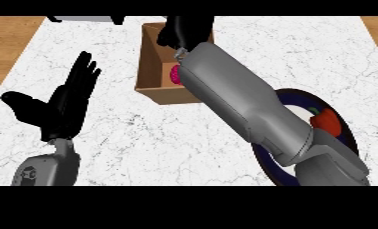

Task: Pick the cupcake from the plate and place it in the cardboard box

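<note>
My right hand (184,30) hangs over the cardboard box (151,68) at twelve o'clock, fingers curled, hold unclear; pink cupcake (176,75) inside. Left hand (63,98) rests open at nine.

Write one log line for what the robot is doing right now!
right hand: over brown cardboard box, fingers curled | pink cupcake: inside box | left hand: open, resting | dark blue round plate: red item remains

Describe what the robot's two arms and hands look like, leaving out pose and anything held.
Both forearms are smooth light grey casings, rounded and blocky, with darker seams between panels. The left forearm carries a small dark marking near its lower end. The right forearm is long and thick. The left hand and right hand are plain matte black. No cables or sleeves show.
</note>
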